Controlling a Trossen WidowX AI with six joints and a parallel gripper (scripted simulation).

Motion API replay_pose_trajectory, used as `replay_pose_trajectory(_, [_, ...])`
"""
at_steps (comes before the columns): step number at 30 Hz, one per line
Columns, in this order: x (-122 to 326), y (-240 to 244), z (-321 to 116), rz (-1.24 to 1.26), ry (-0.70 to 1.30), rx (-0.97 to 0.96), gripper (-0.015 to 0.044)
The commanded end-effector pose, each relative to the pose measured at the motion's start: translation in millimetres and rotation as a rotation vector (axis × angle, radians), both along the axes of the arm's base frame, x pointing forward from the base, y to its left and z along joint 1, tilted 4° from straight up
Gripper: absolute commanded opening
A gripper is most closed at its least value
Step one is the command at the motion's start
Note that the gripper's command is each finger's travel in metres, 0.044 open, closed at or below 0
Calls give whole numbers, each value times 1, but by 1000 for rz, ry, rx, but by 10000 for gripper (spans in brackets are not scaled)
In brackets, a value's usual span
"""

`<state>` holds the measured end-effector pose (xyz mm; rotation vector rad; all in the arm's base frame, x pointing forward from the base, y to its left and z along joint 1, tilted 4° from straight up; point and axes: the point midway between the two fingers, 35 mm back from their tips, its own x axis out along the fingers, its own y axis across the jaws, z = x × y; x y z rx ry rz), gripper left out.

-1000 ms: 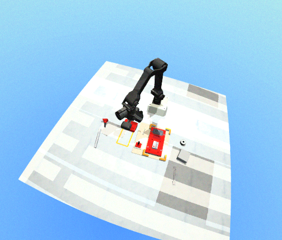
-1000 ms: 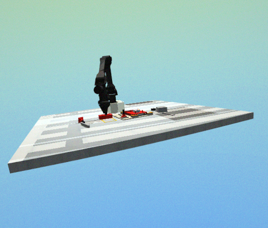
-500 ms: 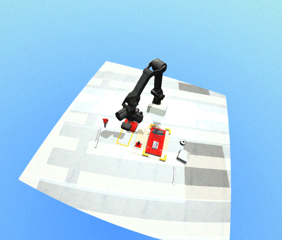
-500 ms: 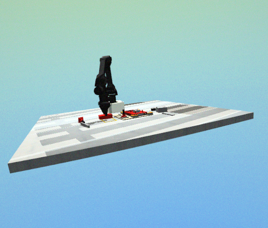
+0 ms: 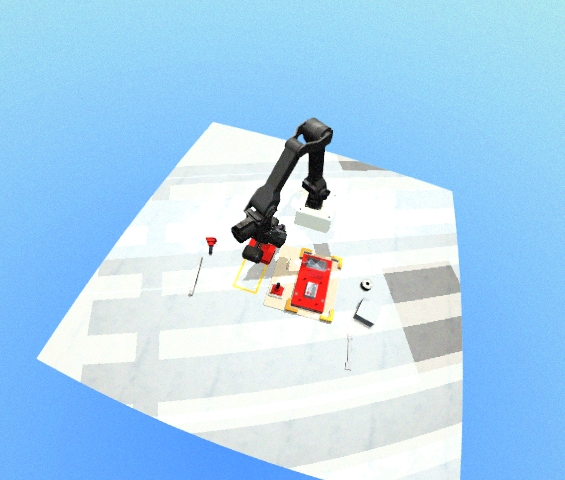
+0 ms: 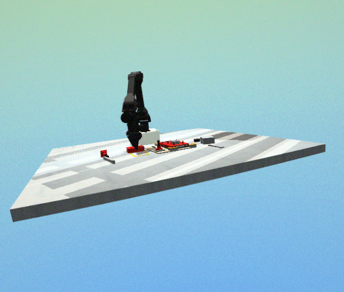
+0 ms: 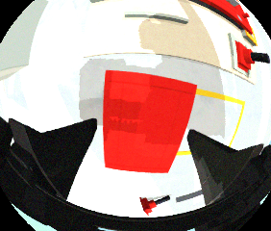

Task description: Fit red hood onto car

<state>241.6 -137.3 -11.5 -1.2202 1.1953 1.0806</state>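
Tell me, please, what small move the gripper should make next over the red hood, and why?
Probably lower a little further, then close. In the wrist view the open gripper straddles the hood, a finger on each side, empty; the hood lies on the table.
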Motion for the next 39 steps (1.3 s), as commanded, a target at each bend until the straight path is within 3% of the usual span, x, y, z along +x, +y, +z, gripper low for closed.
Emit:
replay_pose_trajectory(1, [0, 0, -2, -6, 2, -2, 440])
replay_pose_trajectory(9, [0, 0, -6, -6, 2, -2, 440])
replay_pose_trajectory(13, [0, 0, -4, 0, 0, 0, 335])
replay_pose_trajectory(22, [0, 0, -4, 0, 0, 0, 275])
replay_pose_trajectory(32, [-1, 0, 9, 0, 1, 0, 12])
replay_pose_trajectory(39, [-3, 1, 32, 0, 1, 0, 0])
